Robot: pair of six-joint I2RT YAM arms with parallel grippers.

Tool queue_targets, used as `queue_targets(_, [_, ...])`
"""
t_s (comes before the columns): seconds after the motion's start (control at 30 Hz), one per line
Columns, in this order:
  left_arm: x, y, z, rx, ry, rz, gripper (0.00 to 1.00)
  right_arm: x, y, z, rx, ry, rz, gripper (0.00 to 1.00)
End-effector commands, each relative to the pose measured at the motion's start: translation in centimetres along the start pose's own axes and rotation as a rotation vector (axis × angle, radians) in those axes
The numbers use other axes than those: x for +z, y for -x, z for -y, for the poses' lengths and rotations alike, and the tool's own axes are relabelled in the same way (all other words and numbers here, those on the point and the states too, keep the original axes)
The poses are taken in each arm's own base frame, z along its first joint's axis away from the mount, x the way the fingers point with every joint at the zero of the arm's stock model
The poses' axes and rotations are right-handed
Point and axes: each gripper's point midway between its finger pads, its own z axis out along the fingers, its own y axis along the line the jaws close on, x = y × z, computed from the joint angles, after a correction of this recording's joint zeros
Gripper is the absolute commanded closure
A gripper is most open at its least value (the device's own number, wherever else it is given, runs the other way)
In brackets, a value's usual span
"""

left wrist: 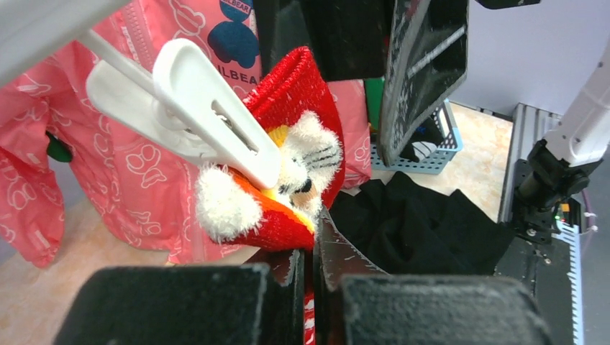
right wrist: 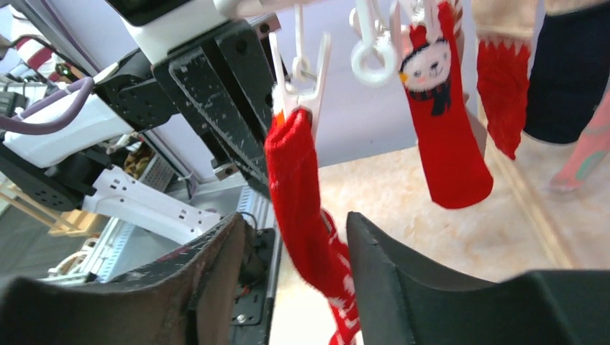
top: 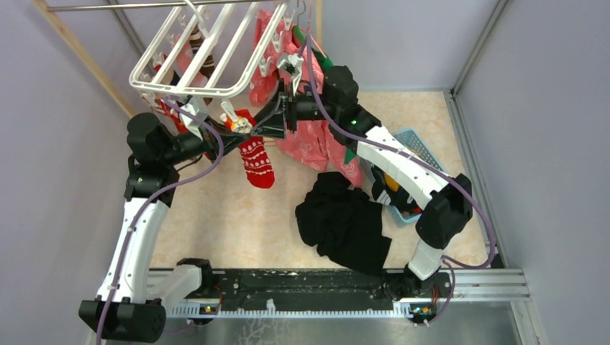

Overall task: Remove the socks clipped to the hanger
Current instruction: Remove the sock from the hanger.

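While clipped to the hanger — red sock pinched in left hand, right hand spread around it.

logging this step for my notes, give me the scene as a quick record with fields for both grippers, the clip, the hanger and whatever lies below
left gripper: shut on the red sock, just below the clip
right gripper: open, jaws either side of the same sock, higher up
clip: biting the sock near its top
hanger: more socks clipped on, among them a second red sock
below: black cloth, blue basket
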Motion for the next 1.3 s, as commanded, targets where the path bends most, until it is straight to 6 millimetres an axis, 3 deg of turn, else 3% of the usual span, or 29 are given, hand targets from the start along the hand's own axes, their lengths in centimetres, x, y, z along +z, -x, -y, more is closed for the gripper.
queue_targets(0.0, [-0.2,0.7,1.4,-0.026,-0.072,0.031,1.00,0.5,4.4,-1.0,-0.054,0.043,0.083,0.39])
queue_targets(0.2, [-0.3,0.8,1.4,-0.065,-0.098,0.055,1.00,1.4,5.5,-1.4,-0.008,0.091,0.113,0.24])
queue_targets(0.47, [-0.2,0.9,1.5,-0.092,-0.122,0.059,1.00,3.9,5.6,-1.8,-0.012,0.085,0.107,0.22])
queue_targets(0.9, [-0.3,0.5,1.8,-0.092,-0.130,0.056,1.00,5.8,6.4,-1.5,-0.006,0.135,0.161,0.31])
queue_targets(1.17, [-0.3,0.2,1.6,-0.089,-0.125,0.051,1.00,5.9,7.2,-1.8,-0.013,0.148,0.172,0.34])
queue_targets(1.27, [-0.3,0.1,1.6,-0.090,-0.123,0.051,1.00,5.9,7.3,-1.8,-0.012,0.142,0.175,0.40])
